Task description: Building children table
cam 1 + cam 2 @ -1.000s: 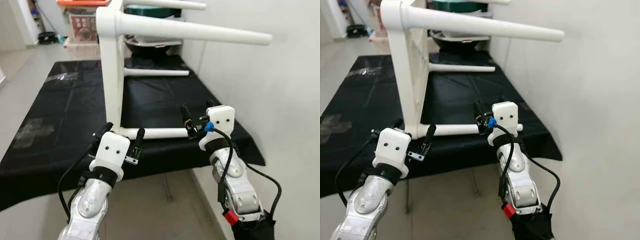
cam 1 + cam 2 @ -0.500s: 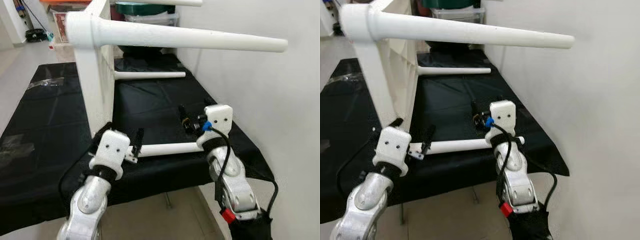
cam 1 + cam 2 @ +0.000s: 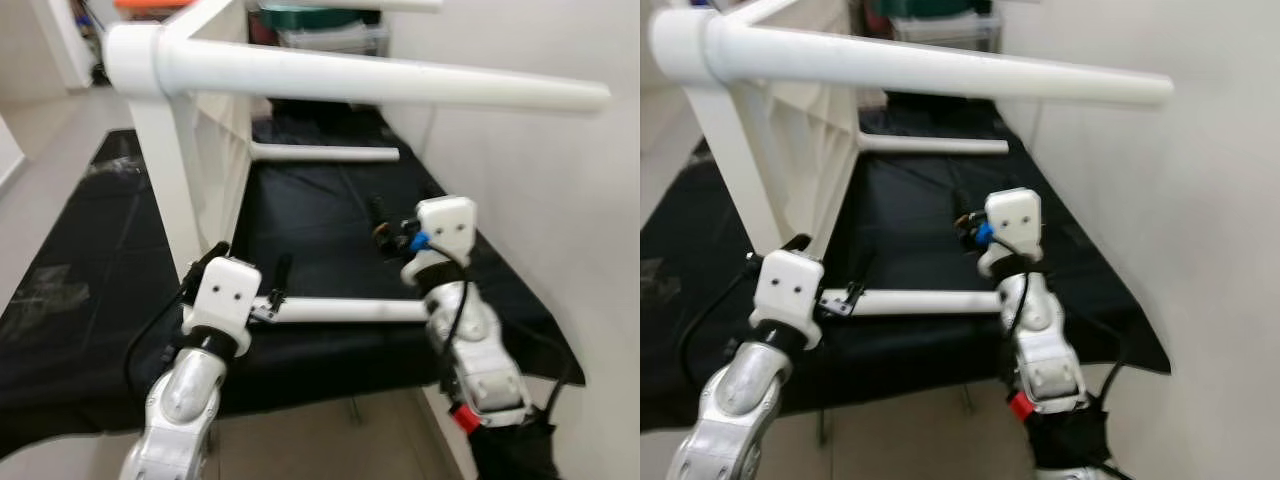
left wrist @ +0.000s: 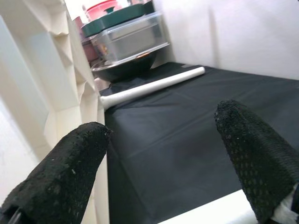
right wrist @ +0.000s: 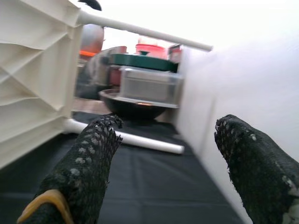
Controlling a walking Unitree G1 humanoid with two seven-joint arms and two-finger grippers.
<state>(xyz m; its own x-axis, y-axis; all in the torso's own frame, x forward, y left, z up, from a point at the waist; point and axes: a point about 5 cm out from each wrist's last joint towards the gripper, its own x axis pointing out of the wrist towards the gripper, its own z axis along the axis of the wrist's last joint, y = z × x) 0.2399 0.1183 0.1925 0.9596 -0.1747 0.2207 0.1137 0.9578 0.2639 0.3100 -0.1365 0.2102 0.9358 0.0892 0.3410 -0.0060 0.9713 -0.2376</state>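
White table (image 3: 190, 190) tipped on its side

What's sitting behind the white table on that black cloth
Behind the white table, at the far end of the black cloth, a dark bowl holds a clear lidded container under a green tray. The table hides whatever lies further left.

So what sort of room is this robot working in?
It looks like a room in a home, perhaps a utility or storage corner. A white children's table lies on its side on a surface draped in black cloth against a plain wall, with stacked plastic storage boxes and a dark bowl behind it.
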